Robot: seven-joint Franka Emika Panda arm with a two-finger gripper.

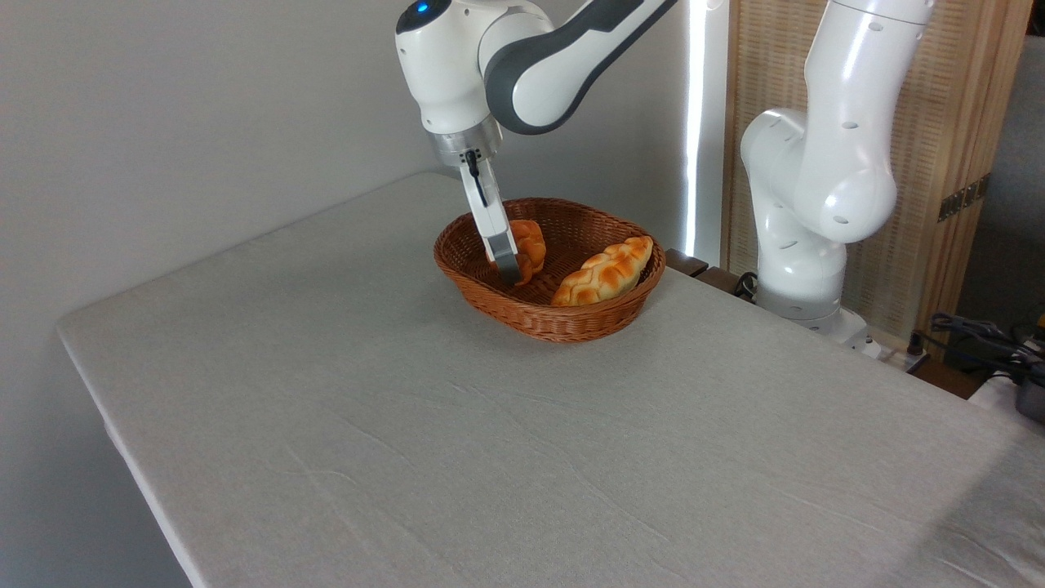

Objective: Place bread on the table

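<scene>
Upper centre: the gripper [513, 273] is reaching into the basket [563, 322] against the bun [526, 245], grip state unclear; the bun is probably light and squashy, best pinched gently across its lumpy sides.

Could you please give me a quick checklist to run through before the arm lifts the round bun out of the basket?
1. Gripper is down at the round bun: ok.
2. Jaws firmly closed on the bun: cannot tell, only one finger shows, in front of the bun.
3. Bun is still inside the basket: ok, not yet lifted.
4. Braided loaf lies apart from the bun, to its right: ok.
5. Bare table in front of and left of the basket for setting down: ok.
6. Basket rim clear of the finger: cannot tell from this view.
</scene>
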